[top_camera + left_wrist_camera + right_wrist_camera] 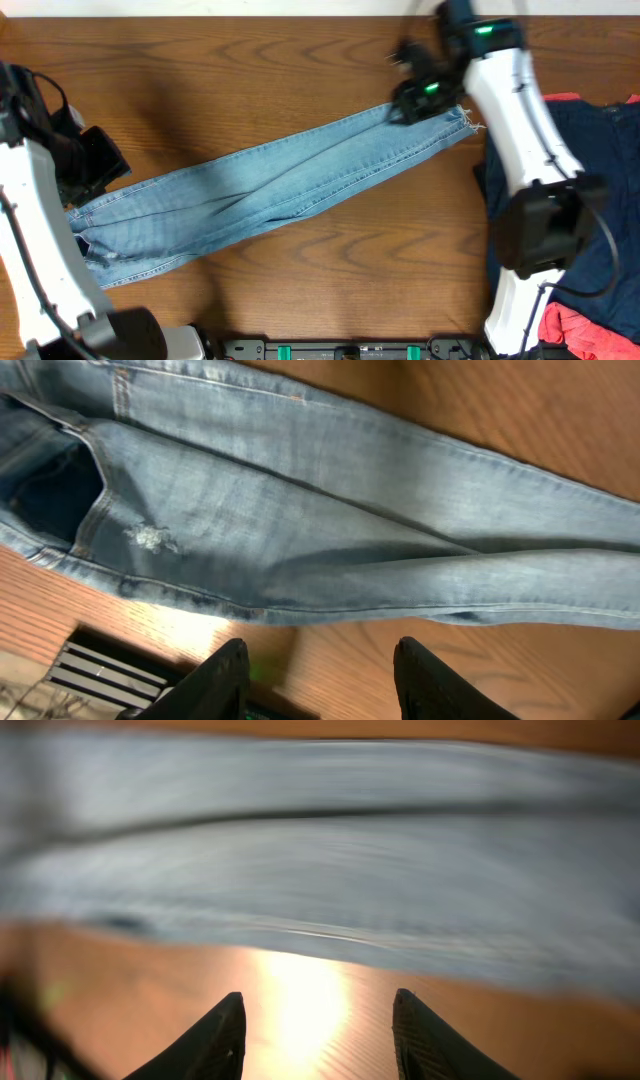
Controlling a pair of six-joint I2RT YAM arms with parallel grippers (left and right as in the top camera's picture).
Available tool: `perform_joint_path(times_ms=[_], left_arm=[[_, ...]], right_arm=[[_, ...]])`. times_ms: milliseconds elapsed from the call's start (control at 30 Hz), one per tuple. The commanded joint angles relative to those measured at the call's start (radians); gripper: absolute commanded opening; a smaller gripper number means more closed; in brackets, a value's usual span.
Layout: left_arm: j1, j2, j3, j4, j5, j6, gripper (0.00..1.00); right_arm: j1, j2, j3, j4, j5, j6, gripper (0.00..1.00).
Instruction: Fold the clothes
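Legible text, labels, brands, numbers, signs: none in any view. The jeans (270, 190) show plain faded denim and stitching, with no tag or patch that can be read, and the worktop (250, 60) bears only bare wood grain. The right wrist view is too blurred to read.

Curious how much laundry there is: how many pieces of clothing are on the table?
3 that I can tell apart: light-blue jeans spread across the middle, a dark navy garment heaped at the right edge, and a coral-red one peeking out from it. The heap may hide more.
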Motion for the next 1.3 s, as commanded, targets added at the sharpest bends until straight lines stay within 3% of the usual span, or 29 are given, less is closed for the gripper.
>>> perform_joint_path(times_ms=[0, 267, 467, 833, 1067, 1200, 1267], left_arm=[[-0.001, -0.106, 0.061, -0.006, -0.006, -0.023, 0.5], [-0.001, -0.312, 0.099, -0.011, -0.013, -0.119, 0.56], [-0.001, -0.426, 0.099, -0.014, -0.013, -0.189, 0.56], [-0.002, -0.576, 0.1, -0.009, -0.059, -0.193, 0.56], [-0.002, -0.587, 0.1, -0.016, -0.058, -0.193, 0.6], [-0.002, -0.586, 0.1, -0.016, -0.058, -0.193, 0.6], [-0.002, -0.585, 0.1, -0.016, -0.058, -0.193, 0.61]], right_arm=[[0.162, 0.014, 0.0, 0.01, -0.122, -0.232, 0.46], [0.502, 0.041, 0.0, 0.16, 0.003, -0.334, 0.43], [0.693, 0.085, 0.0, 0.249, 0.081, -0.386, 0.51], [0.821, 0.216, 0.0, 0.406, 0.11, -0.384, 0.59], [0.83, 0.299, 0.0, 0.544, 0.11, -0.261, 0.63], [0.832, 0.306, 0.0, 0.569, 0.11, -0.259, 0.59], [0.832, 0.305, 0.0, 0.59, 0.11, -0.233, 0.41]])
